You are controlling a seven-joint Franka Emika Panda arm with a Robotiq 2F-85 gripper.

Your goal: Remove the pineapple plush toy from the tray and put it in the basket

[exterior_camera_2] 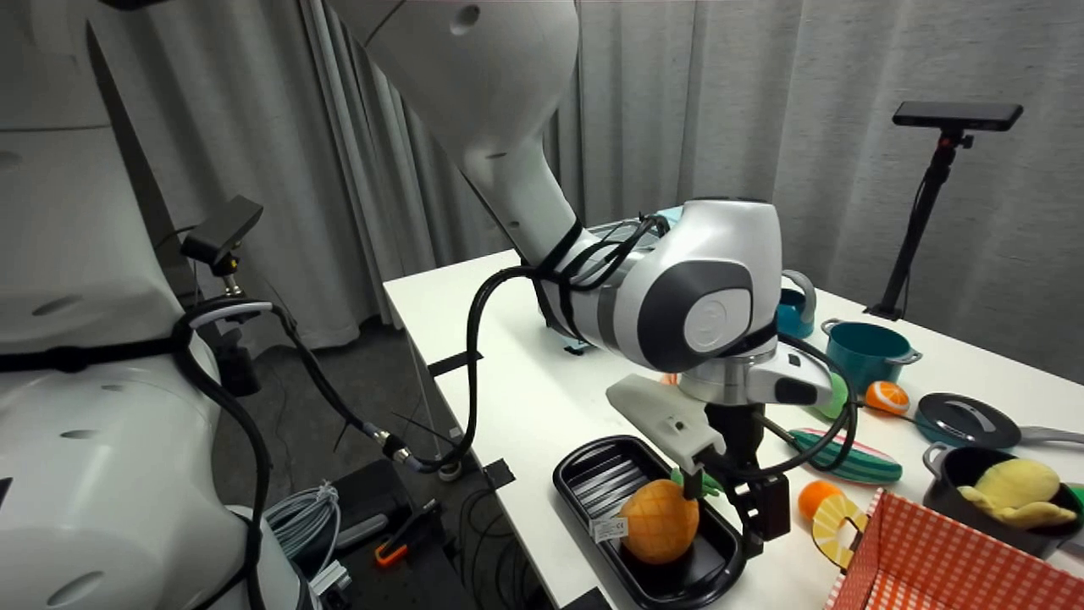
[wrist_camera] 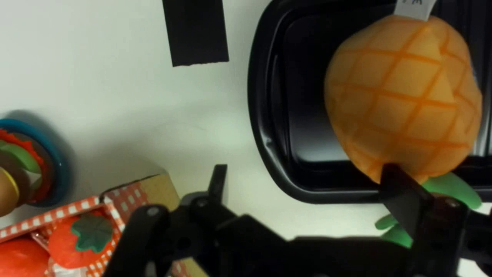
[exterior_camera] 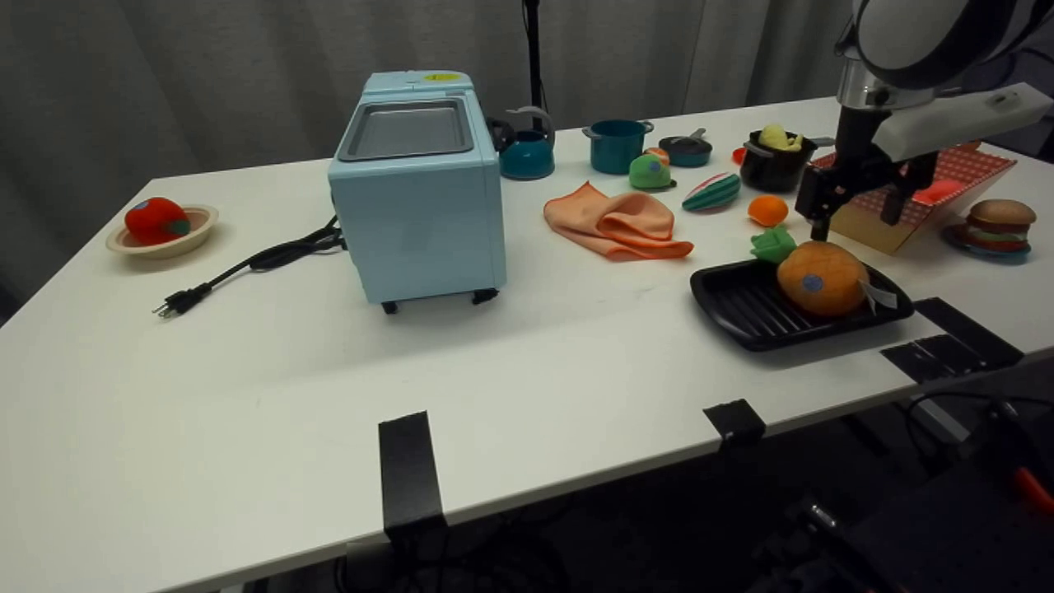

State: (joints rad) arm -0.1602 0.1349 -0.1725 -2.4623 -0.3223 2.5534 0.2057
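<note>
In an exterior view, the arm (exterior_camera: 926, 37) enters from the upper right corner, its upper part cut off, and points the gripper (exterior_camera: 856, 221) downward near the far side of the tray (exterior_camera: 733, 305), jaws spread wide; the gripper covers part of the basket (exterior_camera: 978, 167). The pineapple plush toy (exterior_camera: 832, 268) lies on its side in the tray, rounded and orange-yellow, with a blue sticker (exterior_camera: 812, 283), a white tag (exterior_camera: 881, 296) at one end and a green leafy top (exterior_camera: 772, 245) by the far rim. In an exterior view, the arm reaches over from the upper left and bends at the wrist (exterior_camera_2: 716, 296), which hangs down; one finger (exterior_camera_2: 693, 485) partly hides the leafy top, the basket runs out of frame at lower right, and the print on the tag is too small to read. In the wrist view, the fingers stand well apart, one above the table (wrist_camera: 215, 115) between basket and tray, the other overlapping the toy's edge; whether it touches cannot be told. The tray, tag and basket are cut off by the picture's borders. The toy's pale orange body carries darker crossing lines.
</note>
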